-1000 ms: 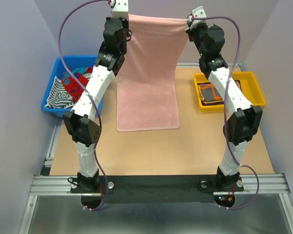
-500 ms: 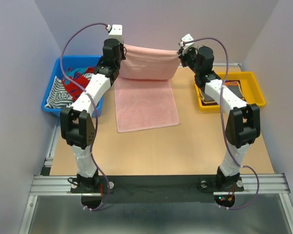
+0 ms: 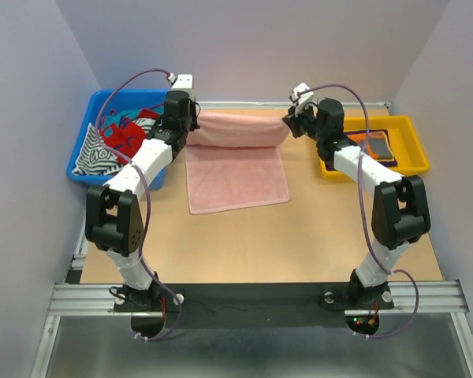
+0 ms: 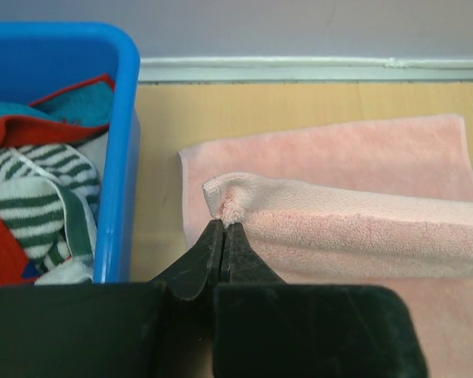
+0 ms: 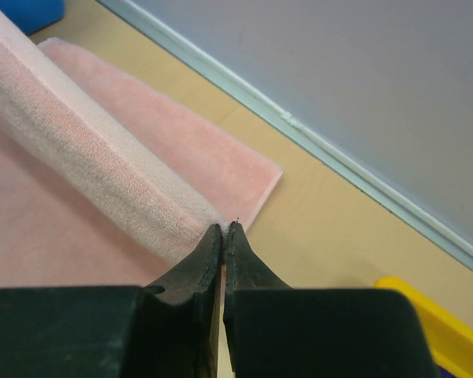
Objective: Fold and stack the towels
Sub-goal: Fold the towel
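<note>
The pale pink towel lies on the table at the back middle, its far part lifted into a hanging band stretched between the two grippers. My left gripper is shut on the towel's left corner. My right gripper is shut on the right corner. The band hangs low over the flat part of the towel. A grey-and-orange towel lies in the yellow tray at the right. The dark purple towel shows under it.
A blue bin with several mixed cloths stands at the back left, also seen in the left wrist view. The back wall rail runs close behind the towel. The yellow tray's corner shows by the right gripper.
Both grippers have come down and toward the front of the table with the pink towel's corners. The hanging part has shortened to a low band, and more towel lies flat.
</note>
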Robot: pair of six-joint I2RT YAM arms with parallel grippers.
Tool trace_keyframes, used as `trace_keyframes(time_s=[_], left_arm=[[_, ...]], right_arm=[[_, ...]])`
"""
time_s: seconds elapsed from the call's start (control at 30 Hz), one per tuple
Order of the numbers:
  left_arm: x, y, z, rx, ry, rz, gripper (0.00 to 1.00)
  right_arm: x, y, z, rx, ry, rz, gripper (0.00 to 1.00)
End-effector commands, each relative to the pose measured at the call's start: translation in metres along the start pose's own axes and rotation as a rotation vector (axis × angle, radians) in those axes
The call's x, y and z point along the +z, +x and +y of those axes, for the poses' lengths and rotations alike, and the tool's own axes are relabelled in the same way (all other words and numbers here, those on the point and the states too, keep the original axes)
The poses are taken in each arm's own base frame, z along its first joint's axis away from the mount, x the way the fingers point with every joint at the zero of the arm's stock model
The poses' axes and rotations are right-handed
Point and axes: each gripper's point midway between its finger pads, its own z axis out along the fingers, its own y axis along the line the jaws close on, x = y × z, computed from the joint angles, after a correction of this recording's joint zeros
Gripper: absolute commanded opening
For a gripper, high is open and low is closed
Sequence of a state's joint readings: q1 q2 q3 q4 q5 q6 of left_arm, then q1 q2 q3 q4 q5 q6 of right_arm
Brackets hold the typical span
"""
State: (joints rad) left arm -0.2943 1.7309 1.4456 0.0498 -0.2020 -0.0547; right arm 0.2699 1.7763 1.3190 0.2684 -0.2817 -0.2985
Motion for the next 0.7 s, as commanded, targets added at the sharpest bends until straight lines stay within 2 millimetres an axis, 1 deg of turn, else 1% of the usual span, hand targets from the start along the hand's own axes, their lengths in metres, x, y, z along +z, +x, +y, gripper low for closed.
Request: trace_keyframes(time_s=[0.0, 0.03, 0.07, 0.1, 0.13, 0.17, 0.2, 0.23, 0.27, 0.33, 0.37, 0.4, 0.43, 0.47, 0.5, 0.53, 0.6, 0.63, 0.67], left_arm=[[-0.028, -0.004, 0.028, -0.046, -0.079, 0.010, 0.00], [-0.030, 0.003, 0.028, -0.051, -0.080, 0.028, 0.00], [-0.034, 0.006, 0.029, -0.055, -0.081, 0.036, 0.00], [-0.037, 0.018, 0.030, -0.055, -0.086, 0.067, 0.00], [-0.040, 0.023, 0.030, -0.062, -0.085, 0.078, 0.00], [-0.045, 0.033, 0.030, -0.078, -0.078, 0.104, 0.00], [-0.048, 0.037, 0.029, -0.088, -0.072, 0.116, 0.00], [-0.054, 0.039, 0.028, -0.114, -0.070, 0.121, 0.00], [-0.057, 0.052, 0.030, -0.123, -0.076, 0.150, 0.00], [-0.061, 0.064, 0.032, -0.142, -0.084, 0.172, 0.00], [-0.064, 0.069, 0.031, -0.161, -0.085, 0.179, 0.00], [-0.065, 0.086, 0.031, -0.162, -0.081, 0.214, 0.00], [-0.065, 0.094, 0.030, -0.167, -0.077, 0.232, 0.00], [-0.064, 0.104, 0.028, -0.169, -0.069, 0.258, 0.00], [-0.065, 0.119, 0.024, -0.178, -0.055, 0.298, 0.00], [-0.065, 0.127, 0.023, -0.182, -0.049, 0.321, 0.00], [-0.066, 0.151, 0.022, -0.192, -0.049, 0.377, 0.00], [-0.066, 0.160, 0.022, -0.193, -0.052, 0.398, 0.00], [-0.066, 0.169, 0.024, -0.195, -0.063, 0.422, 0.00]], right_arm=[[-0.026, -0.024, -0.011, 0.021, 0.041, -0.050, 0.01], [-0.028, -0.022, -0.009, 0.032, 0.036, -0.047, 0.01], [-0.031, -0.018, -0.007, 0.038, 0.032, -0.036, 0.00], [-0.035, -0.015, -0.005, 0.044, 0.030, -0.029, 0.00], [-0.037, -0.013, -0.003, 0.051, 0.030, -0.024, 0.00], [-0.040, -0.015, -0.003, 0.053, 0.029, -0.028, 0.01], [-0.042, -0.016, -0.002, 0.058, 0.028, -0.027, 0.01], [-0.043, -0.011, 0.003, 0.070, 0.014, -0.015, 0.00], [-0.045, -0.009, 0.005, 0.077, 0.007, -0.009, 0.00], [-0.049, -0.002, 0.012, 0.107, -0.012, 0.007, 0.00], [-0.051, 0.005, 0.018, 0.125, -0.034, 0.029, 0.00], [-0.052, 0.011, 0.022, 0.140, -0.044, 0.045, 0.00], [-0.052, 0.019, 0.025, 0.165, -0.051, 0.066, 0.00], [-0.054, 0.036, 0.031, 0.192, -0.060, 0.114, 0.00], [-0.055, 0.044, 0.034, 0.211, -0.063, 0.139, 0.00], [-0.056, 0.052, 0.037, 0.236, -0.068, 0.165, 0.00], [-0.060, 0.078, 0.048, 0.289, -0.086, 0.248, 0.00], [-0.061, 0.085, 0.051, 0.304, -0.091, 0.270, 0.00], [-0.063, 0.100, 0.058, 0.326, -0.109, 0.318, 0.01]])
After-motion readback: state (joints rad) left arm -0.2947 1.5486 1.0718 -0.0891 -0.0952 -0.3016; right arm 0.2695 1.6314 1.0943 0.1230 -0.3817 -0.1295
